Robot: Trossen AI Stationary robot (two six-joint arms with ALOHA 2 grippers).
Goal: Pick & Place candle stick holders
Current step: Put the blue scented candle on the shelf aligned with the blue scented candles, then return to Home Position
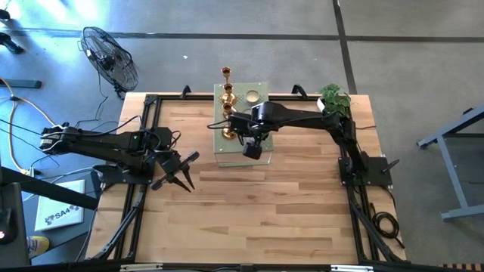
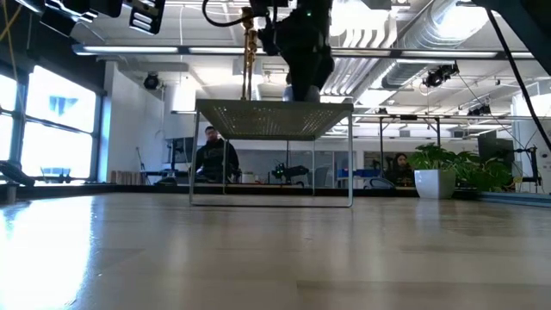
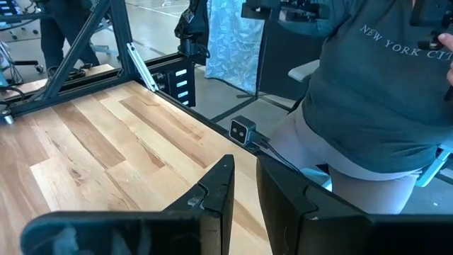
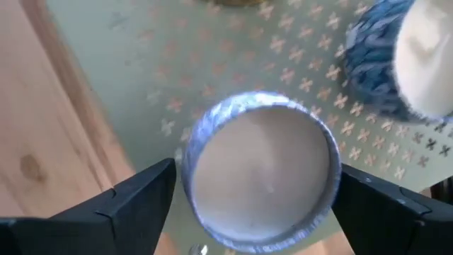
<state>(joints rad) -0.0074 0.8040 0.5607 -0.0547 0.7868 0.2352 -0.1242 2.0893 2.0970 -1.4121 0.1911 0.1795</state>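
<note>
Holders (image 1: pixel 227 94) stand on the slab (image 1: pixel 261 85) at the table's (image 1: pixel 249 211) rear; a plant (image 1: pixel 333 98) is right of it.

A dark robot arm (image 2: pixel 303 43) came down from above onto a flat slab full of tiny holes (image 2: pixel 274 119). The slab stood on thin legs on the wooden table (image 2: pixel 275 258). A gold candle stick holder (image 2: pixel 248 52) stood beside the arm.

The high view looks straight down on the pale wooden table (image 1: pixel 249 219). The low view faces level across it. Both share the pale green perforated slab (image 1: pixel 240 147), seen close beneath the right wrist camera's jaws.
</note>
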